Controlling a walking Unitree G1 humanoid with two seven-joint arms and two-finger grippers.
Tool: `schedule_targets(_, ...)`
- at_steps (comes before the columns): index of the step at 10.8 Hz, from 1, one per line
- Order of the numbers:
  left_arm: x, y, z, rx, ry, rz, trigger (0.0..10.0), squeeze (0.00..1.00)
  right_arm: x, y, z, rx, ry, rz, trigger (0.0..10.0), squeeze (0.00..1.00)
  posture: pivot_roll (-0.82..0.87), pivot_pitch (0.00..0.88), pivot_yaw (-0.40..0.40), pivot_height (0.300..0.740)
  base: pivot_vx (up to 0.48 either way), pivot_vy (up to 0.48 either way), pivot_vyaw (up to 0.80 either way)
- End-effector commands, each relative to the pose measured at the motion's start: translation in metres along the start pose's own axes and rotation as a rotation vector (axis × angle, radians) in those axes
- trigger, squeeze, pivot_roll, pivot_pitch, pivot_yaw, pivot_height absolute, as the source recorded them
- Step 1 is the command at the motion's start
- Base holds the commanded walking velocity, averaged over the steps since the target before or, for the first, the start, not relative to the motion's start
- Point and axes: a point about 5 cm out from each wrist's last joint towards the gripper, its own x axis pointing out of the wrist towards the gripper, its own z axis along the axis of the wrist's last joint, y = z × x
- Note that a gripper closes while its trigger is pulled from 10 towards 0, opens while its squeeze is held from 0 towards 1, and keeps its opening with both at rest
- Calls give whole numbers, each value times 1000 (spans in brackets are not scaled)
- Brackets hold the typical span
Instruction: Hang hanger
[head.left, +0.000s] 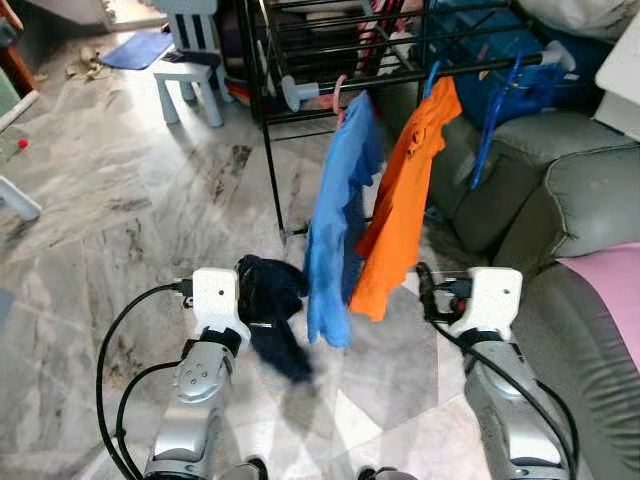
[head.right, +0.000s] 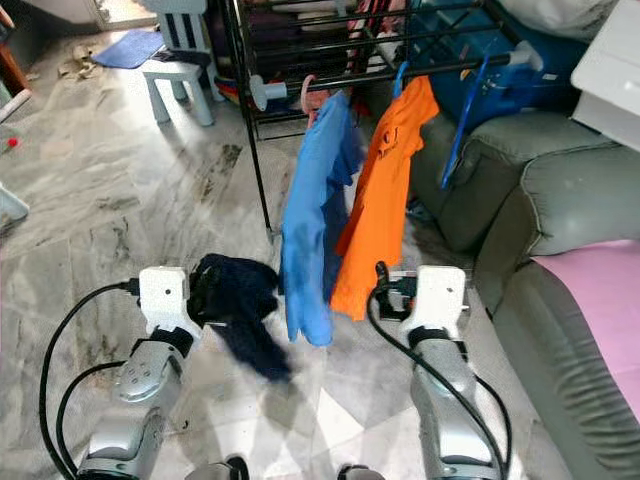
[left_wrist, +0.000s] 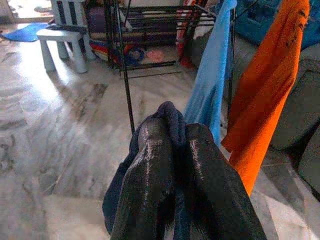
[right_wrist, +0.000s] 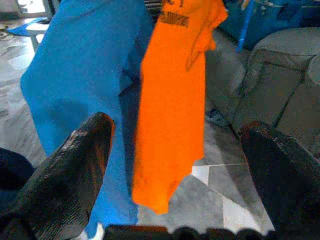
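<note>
My left gripper (left_wrist: 172, 150) pinches the navy cloth (head.left: 272, 310), ready for the rack (head.left: 400, 75) at 12 o'clock; right gripper (right_wrist: 175, 165) jaws spread, free.

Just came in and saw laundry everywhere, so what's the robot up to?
It stands before a black drying rack beside a grey sofa. Its left gripper is shut on a dark navy garment, held low in front of the rack. The right gripper is open and empty, facing an orange shirt. That shirt and a blue shirt already hang from the rack on hangers. The navy garment is not hung yet.
</note>
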Motion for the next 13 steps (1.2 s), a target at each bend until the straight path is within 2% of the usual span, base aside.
schedule_targets(1,2,-1,8,-15,-26,-12,10000,0,-2,-3,2,-3,1,-17,10000,0,-85,194,27,740,0,0,0)
schedule_targets(2,2,-4,10,-38,-34,-51,10000,0,-1,-4,1,10,7,-25,10000,0,-85,194,27,740,0,0,-781)
schedule_targets(4,3,-5,11,-47,-40,-59,10000,0,-1,-4,2,-1,7,-19,10000,0,-90,200,26,740,0,0,-788)
schedule_targets(6,0,-10,11,-70,-43,-100,10000,0,0,-4,4,-4,4,-16,10000,0,-94,207,24,740,283,0,-769)
schedule_targets(8,0,-11,11,-72,-43,-105,10000,0,1,-4,5,0,2,0,10000,0,-96,216,20,740,291,0,0)
schedule_targets(13,1,-16,12,-71,-42,-134,10000,0,3,-2,8,-3,-2,-4,10000,0,-100,232,20,740,312,365,0)
